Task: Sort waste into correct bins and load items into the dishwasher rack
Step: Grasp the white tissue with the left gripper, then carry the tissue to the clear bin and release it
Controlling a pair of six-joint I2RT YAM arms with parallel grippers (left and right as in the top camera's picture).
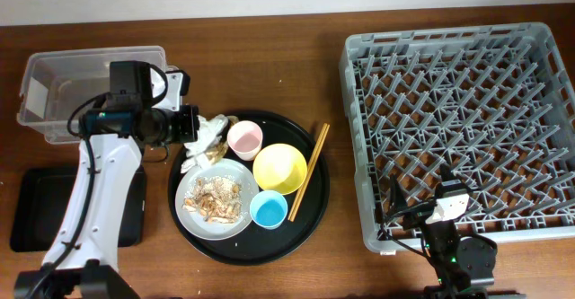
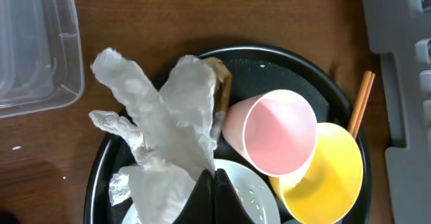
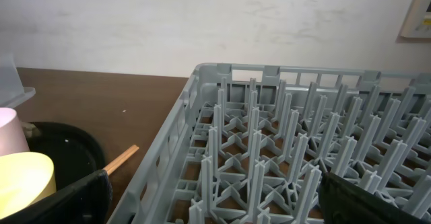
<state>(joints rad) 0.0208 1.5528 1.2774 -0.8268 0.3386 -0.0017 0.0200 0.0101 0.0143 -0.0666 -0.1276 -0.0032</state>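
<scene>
No legible writing, brand, number or sign in any view. White label (image 1: 34, 92) on the left end wall of the clear box (image 1: 99, 55), near the table's far left corner: no characters to make out from overhead. Corner of a framed sheet (image 3: 419, 12) on the wall, at the top right of the right wrist view: nothing readable on it either.

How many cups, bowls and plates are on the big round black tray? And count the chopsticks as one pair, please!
Cups: 2, the pink cup and the light-blue cup
Bowls: 1, the yellow bowl
Plates: 1, the plate
Chopstick pairs: 1, the chopsticks
Total: 5
</scene>
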